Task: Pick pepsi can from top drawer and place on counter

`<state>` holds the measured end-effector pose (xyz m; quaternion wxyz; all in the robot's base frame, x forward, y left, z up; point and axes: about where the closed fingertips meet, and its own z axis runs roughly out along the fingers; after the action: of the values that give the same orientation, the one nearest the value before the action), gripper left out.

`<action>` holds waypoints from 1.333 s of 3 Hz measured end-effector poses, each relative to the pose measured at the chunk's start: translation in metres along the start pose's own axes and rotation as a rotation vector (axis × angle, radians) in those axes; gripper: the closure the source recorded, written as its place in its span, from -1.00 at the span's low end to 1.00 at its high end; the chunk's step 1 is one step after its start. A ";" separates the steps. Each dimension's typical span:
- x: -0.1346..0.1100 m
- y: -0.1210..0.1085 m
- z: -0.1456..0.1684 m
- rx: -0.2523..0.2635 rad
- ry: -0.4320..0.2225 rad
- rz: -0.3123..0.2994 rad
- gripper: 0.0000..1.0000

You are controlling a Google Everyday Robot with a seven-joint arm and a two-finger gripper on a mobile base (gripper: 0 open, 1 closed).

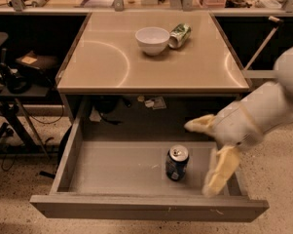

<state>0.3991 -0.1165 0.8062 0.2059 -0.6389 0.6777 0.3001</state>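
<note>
The pepsi can (176, 163), dark blue with a silver top, stands upright on the floor of the open top drawer (117, 167), right of its middle. The counter (151, 62) is the tan tabletop above it. My gripper (208, 155) reaches in from the right on a white arm and hangs over the drawer's right part, just right of the can and apart from it. Its two yellowish fingers (219, 172) are spread wide apart, one pointing left above the can, one pointing down. It holds nothing.
A white bowl (152, 40) and a green can (179, 35) lying on its side sit at the back of the counter. The drawer's front panel (146, 209) runs along the bottom. Dark furniture and cables stand at the left (14, 82).
</note>
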 end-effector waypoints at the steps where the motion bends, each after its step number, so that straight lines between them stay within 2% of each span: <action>1: -0.017 0.026 0.051 -0.160 -0.100 0.006 -1.00; 2: -0.018 0.026 0.050 -0.159 -0.098 0.006 -1.00; 3: -0.002 -0.008 0.044 -0.066 -0.194 0.062 -1.00; 4: 0.039 -0.069 0.015 0.087 -0.324 0.173 -1.00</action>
<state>0.4622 -0.1357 0.7591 0.3133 -0.5119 0.7006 0.3860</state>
